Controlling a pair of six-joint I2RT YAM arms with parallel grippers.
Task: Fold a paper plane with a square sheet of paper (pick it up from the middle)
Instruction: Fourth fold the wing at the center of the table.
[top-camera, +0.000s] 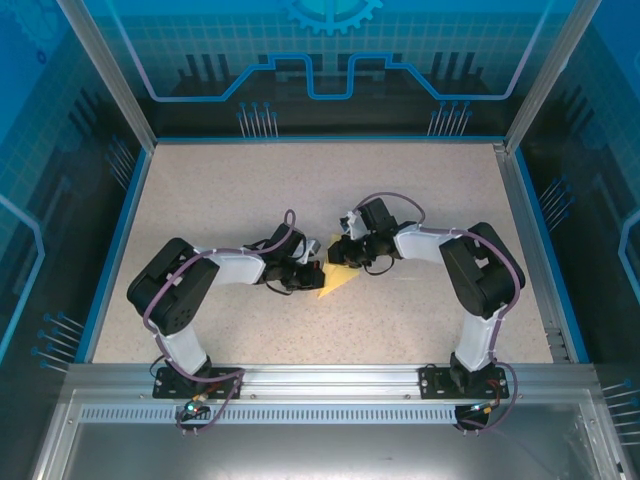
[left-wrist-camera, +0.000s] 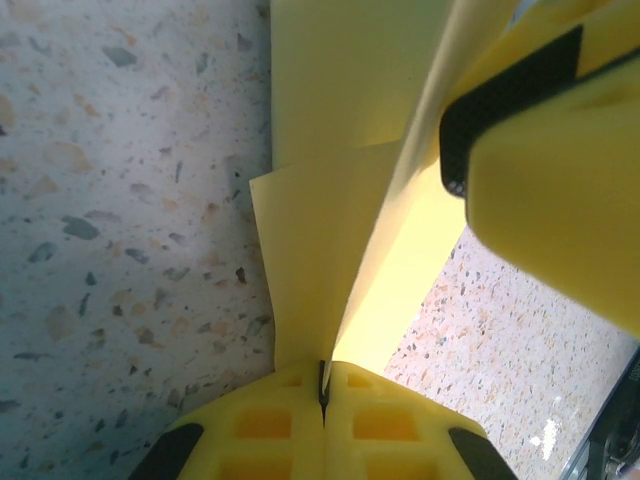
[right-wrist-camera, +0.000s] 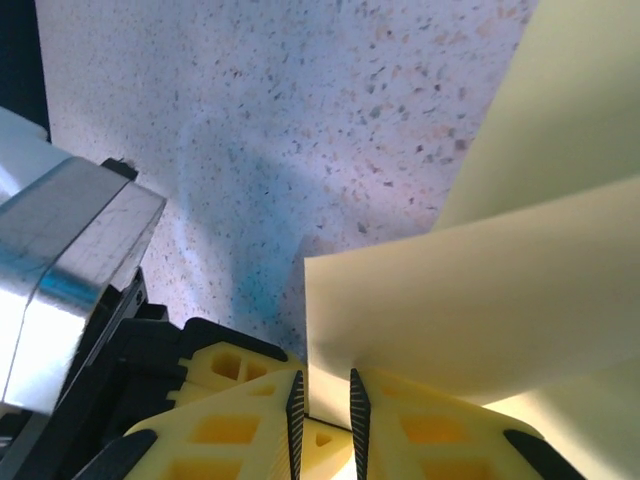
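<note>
Worktop (top-camera: 420, 180): speckled beige with blue edging. The top view takes in all of it, with both arms bent inward to its middle.
Square sheet of paper (top-camera: 338, 282): pale yellow, mid-worktop, between the two end effectors. From above it is a small pointed patch; the wrist views show overlapping layers and a raised fold.
Left end effector (left-wrist-camera: 323, 400): fingers pressed together on the sheet's fold.
Right end effector (right-wrist-camera: 326, 400): narrow gap with the sheet's edge inside; whether the pads pinch it I cannot tell.

Paper (right-wrist-camera: 480, 300) partly beyond frame edge
</note>
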